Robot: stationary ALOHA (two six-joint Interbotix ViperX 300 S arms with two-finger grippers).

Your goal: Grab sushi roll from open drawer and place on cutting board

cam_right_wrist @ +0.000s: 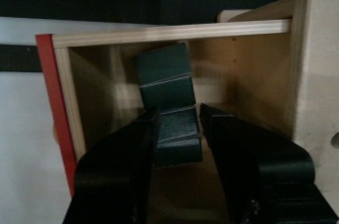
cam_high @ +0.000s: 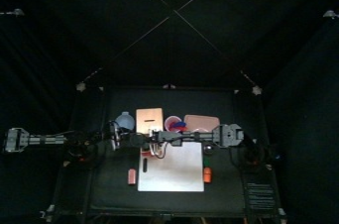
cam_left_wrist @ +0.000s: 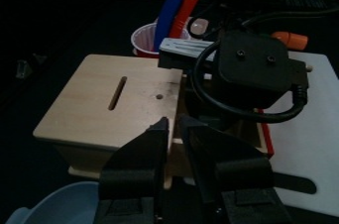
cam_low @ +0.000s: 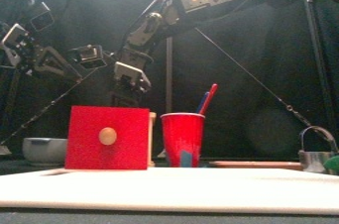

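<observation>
Your right gripper (cam_right_wrist: 179,134) reaches into the open drawer (cam_right_wrist: 93,89), jaws spread around the dark sushi roll (cam_right_wrist: 169,99), at 12 o'clock from the white cutting board (cam_high: 173,168); left jaws stand nearly closed, empty.

Right arm reached in from the right across the table's middle, its forearm slanting steeply downward and the wrist bent so the right gripper (cam_right_wrist: 179,154) pointed down, jaws standing parted. Left arm entered from the left and rested low near its own side, elbow raised; the left gripper (cam_left_wrist: 185,164) showed only a narrow gap between its jaws.
</observation>
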